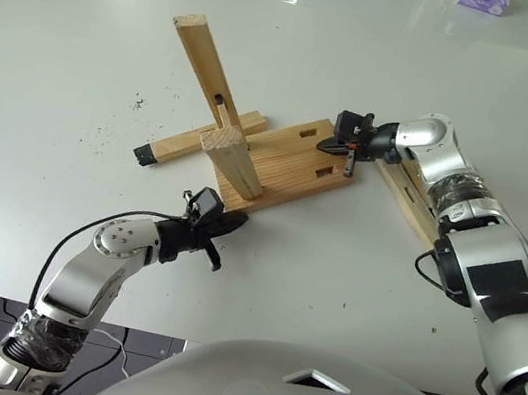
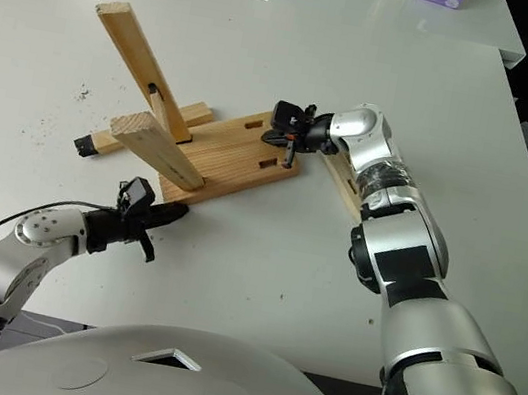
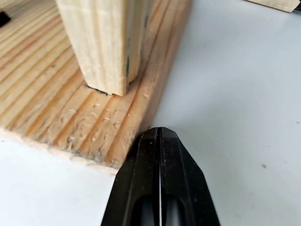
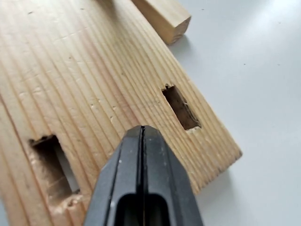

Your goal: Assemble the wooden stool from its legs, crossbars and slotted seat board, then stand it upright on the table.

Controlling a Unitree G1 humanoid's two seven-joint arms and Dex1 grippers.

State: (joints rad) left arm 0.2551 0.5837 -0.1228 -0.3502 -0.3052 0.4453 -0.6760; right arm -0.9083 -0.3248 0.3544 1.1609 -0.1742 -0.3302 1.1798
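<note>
Wooden board (image 1: 284, 166) lay flat, two legs (image 1: 233, 160) slotted; your left claw (image 1: 238, 221) at its near corner and right claw (image 1: 325, 147) by free slots (image 4: 181, 108), both shut empty, likely braced it.

The slotted seat board (image 1: 285, 161) lies flat on the surface (image 1: 62, 72), with two slots on its right side open. One leg (image 1: 232, 162) stands tilted in its near corner. A second leg (image 1: 208, 67) rises slanting at its left edge, above a crossbar (image 1: 181, 145) lying flat. Another wooden piece (image 1: 407, 203) lies off to the right.
</note>
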